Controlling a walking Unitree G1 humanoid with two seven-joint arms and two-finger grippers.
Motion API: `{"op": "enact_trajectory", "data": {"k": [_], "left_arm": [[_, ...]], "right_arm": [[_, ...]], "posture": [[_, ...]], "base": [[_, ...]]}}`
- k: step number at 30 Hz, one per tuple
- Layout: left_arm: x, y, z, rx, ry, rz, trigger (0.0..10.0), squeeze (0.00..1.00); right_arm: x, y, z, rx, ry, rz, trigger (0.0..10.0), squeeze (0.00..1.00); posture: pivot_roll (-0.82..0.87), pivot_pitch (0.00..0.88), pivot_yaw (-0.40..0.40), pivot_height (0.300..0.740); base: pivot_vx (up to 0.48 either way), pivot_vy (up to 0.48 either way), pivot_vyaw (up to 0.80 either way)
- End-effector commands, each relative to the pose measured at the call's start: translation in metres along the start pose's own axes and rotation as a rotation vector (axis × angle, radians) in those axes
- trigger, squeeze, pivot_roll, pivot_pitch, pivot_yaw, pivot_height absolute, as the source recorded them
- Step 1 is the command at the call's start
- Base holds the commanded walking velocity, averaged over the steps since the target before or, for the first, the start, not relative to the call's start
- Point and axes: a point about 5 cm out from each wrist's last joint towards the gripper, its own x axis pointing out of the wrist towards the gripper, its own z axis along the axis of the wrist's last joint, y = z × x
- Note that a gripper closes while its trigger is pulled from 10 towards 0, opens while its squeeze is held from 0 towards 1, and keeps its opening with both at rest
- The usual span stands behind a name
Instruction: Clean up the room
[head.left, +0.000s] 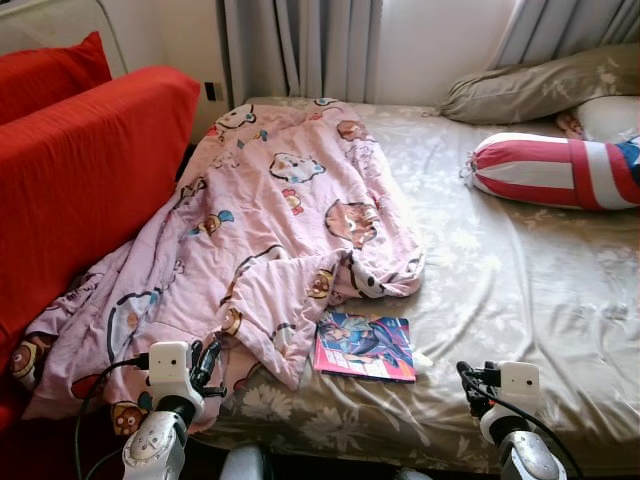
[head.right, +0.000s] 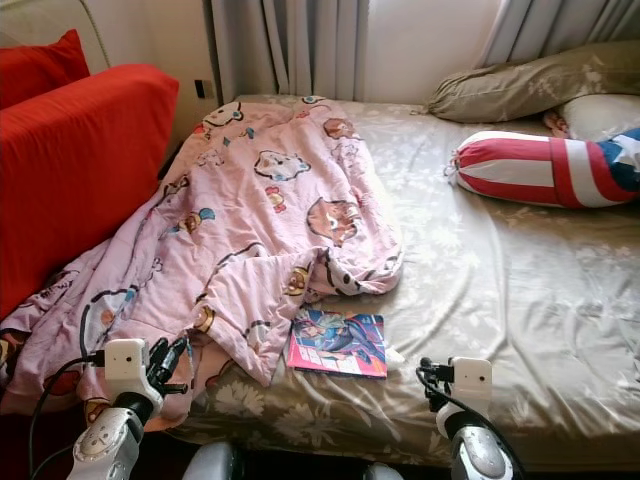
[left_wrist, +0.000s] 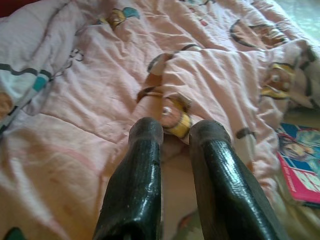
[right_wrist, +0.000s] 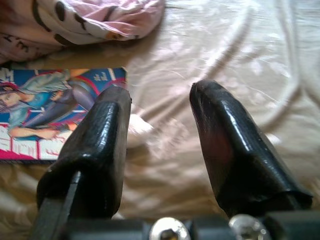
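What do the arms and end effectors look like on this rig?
Both arms are silver, rounded shells ending in a white boxy wrist block. The left end effector and right end effector each have two long glossy black fingers with rounded, slightly scuffed tips. Black cables loop from each wrist block: one off the left side, one along the right forearm. No markings legible.

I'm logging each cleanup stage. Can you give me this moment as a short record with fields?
setting: bed beside a red sofa
blanket: pink cartoon blanket, crumpled, spilling off the sofa-side edge of the bed
book: comic book, flat on the sheet, beside the blanket
pillows: striped bolster, beige pillow
left gripper: open, over the blanket
right gripper: open, over the sheet beside the book
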Motion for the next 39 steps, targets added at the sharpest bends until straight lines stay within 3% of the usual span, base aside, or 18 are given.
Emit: {"op": "enact_trajectory", "data": {"k": [1, 11, 18, 29, 31, 32, 33, 37, 39], "left_arm": [[0.001, 0.001, 0.004, 0.011, -0.008, -0.012, 10.0, 0.0], [0.002, 0.0, 0.005, 0.015, -0.007, -0.015, 10.0, 0.0], [0.0, 0.002, 0.006, 0.018, -0.013, -0.007, 10.0, 0.0], [-0.01, 0.0, 0.016, 0.028, -0.049, -0.029, 10.0, 0.0], [-0.012, -0.001, 0.023, 0.03, -0.065, -0.035, 10.0, 0.0], [-0.013, -0.002, 0.027, 0.032, -0.075, -0.038, 10.0, 0.0], [-0.015, -0.002, 0.031, 0.034, -0.083, -0.041, 10.0, 0.0], [-0.015, 0.002, 0.034, 0.041, -0.089, -0.027, 10.0, 0.0], [-0.021, 0.003, 0.035, 0.042, -0.087, -0.021, 10.0, 0.0]], "right_arm": [[0.001, 0.001, 0.001, 0.002, -0.007, 0.004, 10.0, 0.0], [-0.001, 0.004, -0.003, 0.001, 0.007, 0.017, 10.0, 0.0], [0.0, 0.003, -0.002, -0.003, 0.01, 0.013, 10.0, 0.0], [0.007, -0.002, 0.011, -0.089, 0.005, 0.069, 10.0, 0.0], [0.014, -0.005, 0.019, -0.154, 0.038, 0.087, 10.0, 0.0], [0.017, -0.007, 0.022, -0.189, 0.057, 0.097, 10.0, 0.36], [0.021, -0.007, 0.027, -0.242, 0.074, 0.117, 10.0, 1.0], [0.03, -0.007, 0.04, -0.422, 0.104, 0.165, 10.0, 1.0], [0.035, -0.009, 0.049, -0.568, 0.127, 0.205, 10.0, 1.0]], "posture": [[0.01, 0.051, -0.019, 0.63], [0.01, 0.055, -0.015, 0.63], [0.01, 0.067, -0.012, 0.63], [0.02, 0.209, 0.002, 0.63], [0.03, 0.252, -0.002, 0.63], [0.05, 0.28, -0.008, 0.63], [0.05, 0.294, -0.008, 0.63], [0.07, 0.32, -0.007, 0.63], [0.08, 0.331, -0.004, 0.63]], "base": [[0.304, 0.0, 0.0], [0.309, 0.0, 0.0], [0.0, 0.0, 0.0], [0.0, 0.0, 0.0], [0.0, 0.0, 0.0], [0.0, 0.0, 0.0], [0.0, 0.0, 0.0], [0.0, 0.0, 0.0], [0.0, 0.0, 0.0]]}}
